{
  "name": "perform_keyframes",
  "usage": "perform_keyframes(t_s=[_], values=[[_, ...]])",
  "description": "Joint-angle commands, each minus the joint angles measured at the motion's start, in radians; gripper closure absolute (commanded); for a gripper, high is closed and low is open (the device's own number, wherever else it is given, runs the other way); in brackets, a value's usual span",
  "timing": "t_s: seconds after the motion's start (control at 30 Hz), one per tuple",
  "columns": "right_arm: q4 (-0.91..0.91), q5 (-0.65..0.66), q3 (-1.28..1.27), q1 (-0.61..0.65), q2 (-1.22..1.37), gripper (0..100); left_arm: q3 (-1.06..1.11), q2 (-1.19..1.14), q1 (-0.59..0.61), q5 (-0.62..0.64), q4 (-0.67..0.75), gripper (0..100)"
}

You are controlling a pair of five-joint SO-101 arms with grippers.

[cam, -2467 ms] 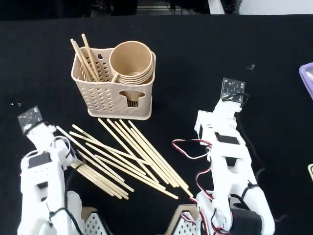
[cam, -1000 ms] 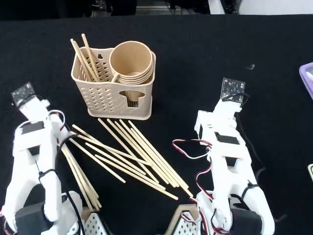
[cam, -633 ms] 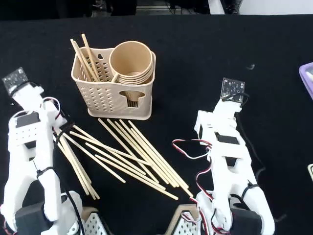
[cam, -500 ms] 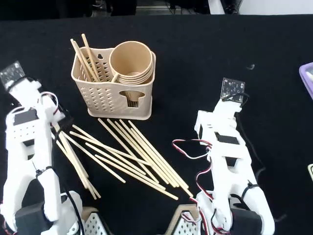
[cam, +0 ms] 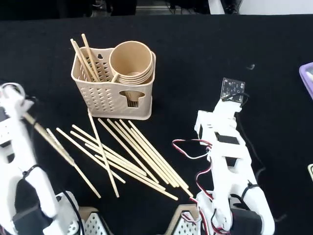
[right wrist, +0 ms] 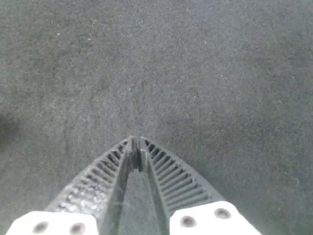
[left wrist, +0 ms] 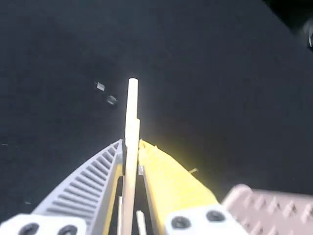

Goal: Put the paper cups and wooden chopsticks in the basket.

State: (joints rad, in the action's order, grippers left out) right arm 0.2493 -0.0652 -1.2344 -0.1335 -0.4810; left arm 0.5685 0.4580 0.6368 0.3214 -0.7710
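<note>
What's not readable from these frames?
- Left wrist view: how many chopsticks the left gripper holds; its jaws cover them.
- High view: number of paper cups in the basket; nested, lower ones hidden.
- High view: purple object, cut off by the right edge.

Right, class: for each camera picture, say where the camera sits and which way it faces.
High view: fixed above, facing down on the black cloth table, beige perforated plastic basket, white left arm and right arm.
Left wrist view: on the left arm, facing along its left gripper, shut on pale wooden chopsticks.
Right wrist view: on the right arm, facing past its shut right gripper onto the cloth.
Shared: high and left wrist views show those held chopsticks.
</note>
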Motion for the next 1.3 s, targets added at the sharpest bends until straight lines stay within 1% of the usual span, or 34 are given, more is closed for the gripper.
perform_keyframes(t_s=[0.0, 0.1, 0.2, 0.43, 0.47, 0.6, 0.7, 0.83, 0.97, 1.2, 1.27], values=[[-0.028, 0.002, 0.007, 0.012, 0.002, 98.3, -0.094, 0.003, 0.127, 0.005, 0.006, 97], [-0.028, 0.002, 0.007, 0.012, 0.002, 98.3, -0.114, 0.003, 0.194, 0.005, 0.006, 97], [-0.028, 0.002, 0.007, 0.012, 0.002, 98.3, -0.142, 0.003, 0.234, 0.005, 0.012, 97], [-0.028, 0.002, 0.004, 0.012, 0.002, 98.3, -0.251, 0.003, 0.234, 0.005, 0.002, 97], [-0.028, 0.002, 0.004, 0.012, 0.002, 98.3, -0.263, 0.003, 0.232, 0.005, -0.023, 97], [-0.028, 0.002, 0.004, 0.012, 0.002, 98.3, -0.292, 0.002, 0.163, -0.009, -0.219, 97], [-0.028, 0.002, 0.004, 0.012, 0.002, 98.3, -0.271, -0.002, 0.045, -0.051, -0.353, 97], [-0.028, 0.002, 0.004, 0.012, 0.002, 98.3, -0.269, 0.002, -0.090, -0.054, -0.459, 97], [-0.028, 0.002, 0.004, 0.012, 0.002, 98.3, -0.329, 0.002, -0.156, -0.054, -0.491, 97], [-0.028, 0.002, 0.004, 0.012, 0.004, 98.3, -0.579, 0.002, -0.165, -0.052, -0.500, 97], [-0.028, 0.002, 0.004, 0.012, 0.004, 98.3, -0.654, 0.002, -0.185, -0.052, -0.497, 97]])
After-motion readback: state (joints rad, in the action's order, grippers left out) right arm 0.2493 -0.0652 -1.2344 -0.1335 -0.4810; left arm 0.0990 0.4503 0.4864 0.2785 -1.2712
